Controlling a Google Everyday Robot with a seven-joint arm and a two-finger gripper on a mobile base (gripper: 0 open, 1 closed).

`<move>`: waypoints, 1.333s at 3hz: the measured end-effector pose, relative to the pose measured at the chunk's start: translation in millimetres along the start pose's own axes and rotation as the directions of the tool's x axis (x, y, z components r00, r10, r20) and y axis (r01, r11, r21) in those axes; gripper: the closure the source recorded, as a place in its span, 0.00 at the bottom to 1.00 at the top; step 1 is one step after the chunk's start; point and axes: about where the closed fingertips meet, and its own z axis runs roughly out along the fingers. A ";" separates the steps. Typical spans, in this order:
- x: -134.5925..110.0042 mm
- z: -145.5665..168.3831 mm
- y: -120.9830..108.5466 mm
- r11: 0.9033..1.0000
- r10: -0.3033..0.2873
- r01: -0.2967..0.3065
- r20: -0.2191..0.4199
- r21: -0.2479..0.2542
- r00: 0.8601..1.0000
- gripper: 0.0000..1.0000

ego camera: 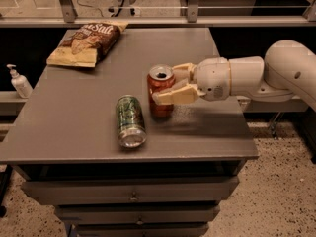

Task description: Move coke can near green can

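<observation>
Coke can (159, 85), red aluminium with a silver top, is upright with the grey tabletop (74, 132) beneath it, right of centre and near the front half. I cannot tell whether its base rests on the surface or hangs just above it.

Off the table's left edge, on a lower ledge, stands a small white pump bottle (19, 82). At the back left corner of the tabletop lies a crumpled tan and brown crisp bag (89, 43), flat, with white lettering on it. Nearer the front, left of centre, the green aluminium can with dark and pale markings (130, 121) lies on its side, one silver end turned toward the front edge. The coke can is just beside it on the right, close but apart.

From the right comes the cream two-finger gripper (165, 84), opening around the coke can: one finger crosses the can's front at mid height and the other sits behind its rim. Behind the gripper the white rounded arm (256, 75) stretches off past the table's right edge.

Below the tabletop run grey drawer fronts (131, 191).
</observation>
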 end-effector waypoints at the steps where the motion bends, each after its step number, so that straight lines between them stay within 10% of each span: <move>1: -0.1 5.2 3.0 1.000 0.003 -0.003 -0.005 -0.007 1.000 0.59; 4: 1.3 11.9 4.2 0.999 0.034 -0.034 -0.002 -0.011 0.999 0.00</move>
